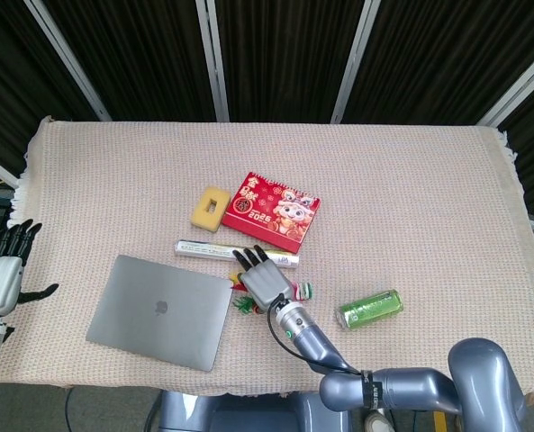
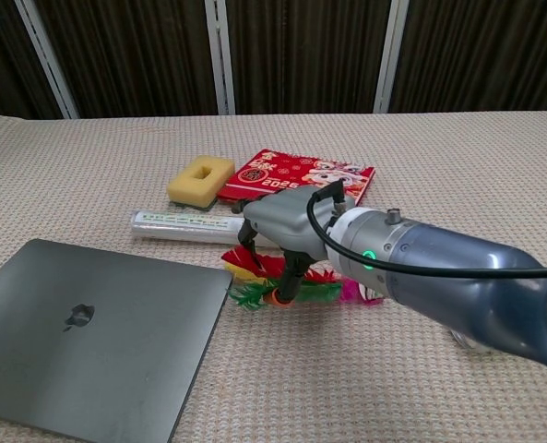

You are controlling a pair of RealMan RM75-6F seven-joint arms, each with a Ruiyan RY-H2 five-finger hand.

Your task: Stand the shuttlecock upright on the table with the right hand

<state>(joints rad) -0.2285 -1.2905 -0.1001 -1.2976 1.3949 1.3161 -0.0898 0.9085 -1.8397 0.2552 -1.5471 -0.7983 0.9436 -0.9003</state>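
The shuttlecock [image 2: 253, 295] lies on its side on the cloth, red, yellow and green feathers pointing left toward the laptop, its pink and white end [image 1: 305, 290] to the right. My right hand [image 2: 287, 226] is spread over its middle, fingers pointing down among the feathers, an orange-tipped thumb [image 2: 276, 296] touching the table beside them. I see no grip around it. From above, the right hand [image 1: 265, 279] covers most of the shuttlecock. My left hand [image 1: 3, 273] hangs off the table's left edge, fingers straight and apart, holding nothing.
A grey laptop [image 1: 161, 310] lies shut just left of the shuttlecock. Behind it are a long white tube [image 2: 185, 223], a yellow sponge [image 2: 200, 179] and a red calendar [image 2: 301, 175]. A green can [image 1: 370, 308] lies to the right.
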